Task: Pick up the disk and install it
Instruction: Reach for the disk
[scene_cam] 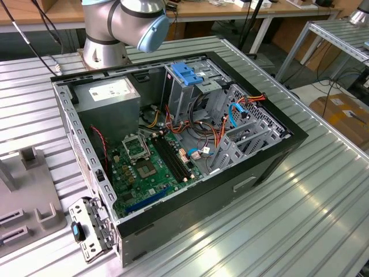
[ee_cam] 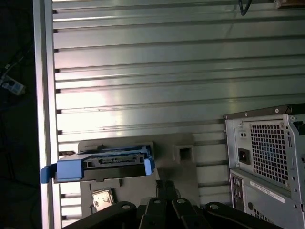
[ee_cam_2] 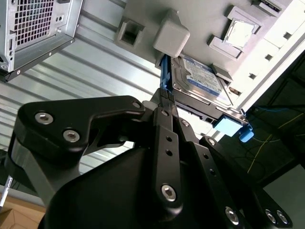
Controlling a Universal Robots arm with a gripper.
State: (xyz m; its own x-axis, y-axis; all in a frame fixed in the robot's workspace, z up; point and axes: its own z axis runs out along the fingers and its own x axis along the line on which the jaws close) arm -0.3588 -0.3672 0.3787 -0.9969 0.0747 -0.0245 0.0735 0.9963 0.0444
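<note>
Disk [ee_cam_2: 200, 76] lies on grey fixture [ee_cam_2: 143, 14], gripper [ee_cam_2: 164, 95] pointing straight down.

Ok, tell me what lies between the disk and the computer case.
In the first wrist view, a square socket block on the grey fixture plate sits between the disk and the computer case, then a strip of bare ribbed table.

Open tower case [scene_cam: 271, 156] lying mid-frame on a ribbed aluminium table [scene_cam: 300, 231]. Green motherboard [scene_cam: 150, 173] sits lower left inside, grey power supply [scene_cam: 112, 98] upper left, blue latch [scene_cam: 187, 73] topping the drive cage.
</note>
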